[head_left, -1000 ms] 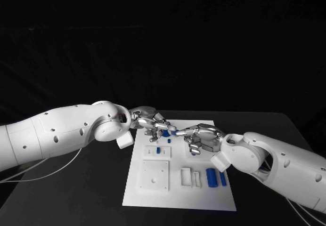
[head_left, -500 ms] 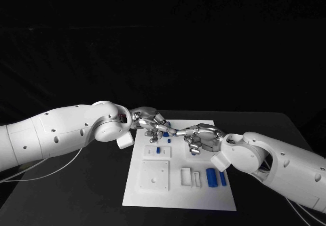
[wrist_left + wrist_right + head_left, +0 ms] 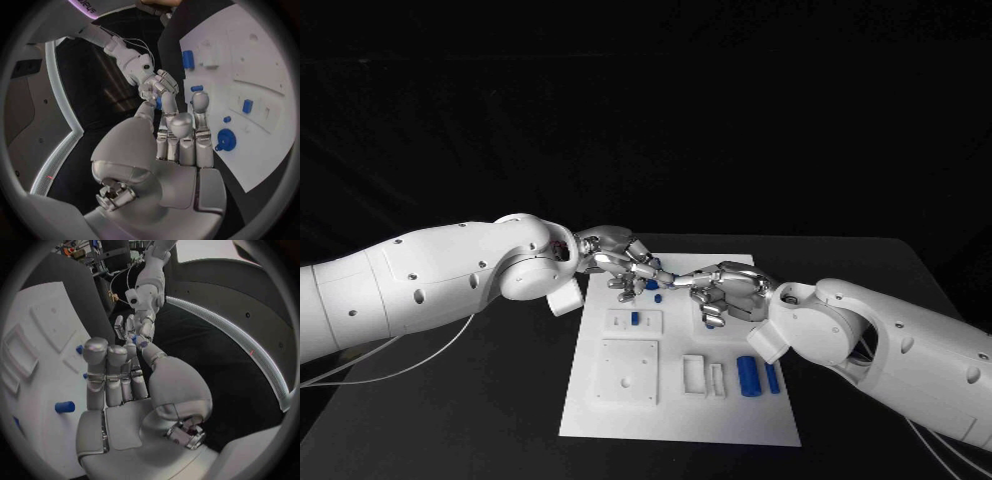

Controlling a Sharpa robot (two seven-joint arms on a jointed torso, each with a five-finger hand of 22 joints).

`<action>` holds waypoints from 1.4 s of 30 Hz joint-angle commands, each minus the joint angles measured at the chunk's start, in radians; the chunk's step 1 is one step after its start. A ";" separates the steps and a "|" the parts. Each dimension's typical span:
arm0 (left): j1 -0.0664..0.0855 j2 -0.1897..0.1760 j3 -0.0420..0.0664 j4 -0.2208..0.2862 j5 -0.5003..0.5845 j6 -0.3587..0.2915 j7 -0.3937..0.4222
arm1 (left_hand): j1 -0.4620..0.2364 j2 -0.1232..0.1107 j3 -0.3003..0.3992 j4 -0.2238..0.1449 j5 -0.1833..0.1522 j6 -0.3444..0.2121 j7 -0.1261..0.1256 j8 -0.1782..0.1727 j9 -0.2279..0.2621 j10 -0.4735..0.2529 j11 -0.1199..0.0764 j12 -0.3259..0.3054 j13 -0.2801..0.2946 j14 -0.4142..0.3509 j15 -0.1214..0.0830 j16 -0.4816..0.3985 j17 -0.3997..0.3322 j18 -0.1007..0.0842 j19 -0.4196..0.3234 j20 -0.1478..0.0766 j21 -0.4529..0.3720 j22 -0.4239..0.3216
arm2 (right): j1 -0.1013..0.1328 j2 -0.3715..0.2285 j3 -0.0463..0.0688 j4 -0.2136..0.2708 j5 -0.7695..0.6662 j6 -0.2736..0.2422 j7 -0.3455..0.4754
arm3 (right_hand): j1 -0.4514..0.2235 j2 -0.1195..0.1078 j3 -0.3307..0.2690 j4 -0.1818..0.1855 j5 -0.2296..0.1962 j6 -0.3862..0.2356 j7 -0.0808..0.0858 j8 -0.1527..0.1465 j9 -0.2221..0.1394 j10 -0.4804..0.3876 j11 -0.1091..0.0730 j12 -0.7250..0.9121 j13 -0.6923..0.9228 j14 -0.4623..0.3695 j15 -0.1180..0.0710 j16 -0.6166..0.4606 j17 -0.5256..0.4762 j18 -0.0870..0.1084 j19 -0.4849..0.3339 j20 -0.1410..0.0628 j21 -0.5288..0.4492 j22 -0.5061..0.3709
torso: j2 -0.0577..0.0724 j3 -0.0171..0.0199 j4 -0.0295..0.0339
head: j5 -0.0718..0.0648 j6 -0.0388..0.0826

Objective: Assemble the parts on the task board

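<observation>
A: Left side first. What's the left hand (image 3: 620, 262) doing?
B: Over the far end of the task board (image 3: 678, 418), fingertips meeting the right hand (image 3: 721, 290). A small blue part (image 3: 652, 284) sits between them; left wrist view shows both pinching it.
A: Other parts?
B: Blue peg (image 3: 636, 320) standing in a white block mid-board, two blue cylinders (image 3: 750, 378) lying at the near right edge

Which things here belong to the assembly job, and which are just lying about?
Job: white task board; small blue part between both hands; blue cylinders; left hand; right hand.
Lying about: black table; white cable.
</observation>
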 commanded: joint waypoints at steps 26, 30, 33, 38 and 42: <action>0.001 0.016 -0.006 -0.004 0.107 0.060 0.030 | -0.042 0.041 0.209 -0.106 0.178 0.059 -0.010 -0.017 0.018 0.022 0.001 -0.050 -0.022 -0.006 -0.006 0.001 0.026 -0.022 -0.016 -0.005 0.007 0.018 | -0.001 0.010 0.000 -0.007 -0.004 0.001 0.004 | -0.002 0.009 -0.001 -0.009 0.014 0.005 -0.002 0.004 0.002 0.003 -0.003 -0.014 0.000 -0.003 -0.006 -0.004 -0.001 -0.014 0.029 -0.005 -0.012 0.080 | 0.000 0.0003 0.0003 | 0.000 -0.004; 0.001 0.018 -0.007 -0.003 0.110 0.049 0.031 | -0.043 0.039 0.212 -0.111 0.185 0.065 -0.011 -0.017 0.024 0.024 0.000 -0.050 -0.021 -0.003 -0.007 0.003 0.030 -0.022 -0.015 -0.006 0.008 0.018 | -0.001 0.009 0.000 -0.010 -0.002 -0.008 -0.002 | -0.005 0.009 -0.004 -0.003 0.019 -0.002 0.000 0.003 0.000 -0.004 -0.001 -0.025 -0.008 -0.005 -0.005 -0.006 -0.003 -0.013 0.028 -0.004 -0.017 0.079 | 0.000 0.0001 0.0000 | 0.003 -0.005; 0.001 0.018 -0.009 0.001 0.100 0.026 0.028 | -0.043 0.035 0.217 -0.119 0.203 0.072 -0.013 -0.016 0.033 0.029 -0.002 -0.051 -0.021 0.003 -0.009 0.009 0.040 -0.022 -0.011 -0.007 0.010 0.018 | -0.001 0.009 0.000 -0.013 0.001 -0.022 -0.006 | -0.028 -0.012 -0.040 0.017 0.041 -0.061 0.017 0.002 -0.023 -0.015 0.009 -0.030 -0.012 -0.004 0.001 -0.007 -0.004 -0.011 0.029 -0.001 -0.024 0.077 | 0.000 0.0002 0.0000 | 0.003 -0.005; 0.001 0.019 -0.012 0.013 0.071 -0.007 0.017 | -0.051 0.024 0.230 -0.135 0.247 0.082 -0.016 -0.017 0.045 0.040 -0.006 -0.056 -0.023 0.014 -0.012 0.015 0.054 -0.019 -0.004 -0.010 0.016 0.018 | -0.001 0.008 0.000 -0.017 0.004 -0.034 -0.010 | -0.026 -0.032 -0.167 0.060 0.013 -0.127 0.041 0.002 -0.095 -0.024 0.026 -0.017 -0.009 -0.004 0.014 -0.007 -0.007 0.001 0.033 0.013 -0.030 0.075 | 0.000 0.0000 0.0005 | 0.003 -0.005; 0.001 0.020 -0.015 0.018 0.048 -0.036 0.008 | -0.056 0.009 0.238 -0.154 0.280 0.096 -0.020 -0.016 0.055 0.053 -0.008 -0.062 -0.025 0.025 -0.016 0.017 0.067 -0.019 0.001 -0.014 0.020 0.018 | -0.001 0.007 0.000 -0.017 0.007 -0.043 -0.010 | -0.007 -0.031 -0.308 0.106 -0.007 -0.163 0.054 0.003 -0.135 -0.030 0.038 -0.017 -0.024 -0.008 0.022 -0.011 -0.015 0.010 0.034 0.023 -0.039 0.074 | 0.000 0.0002 0.0003 | 0.002 -0.005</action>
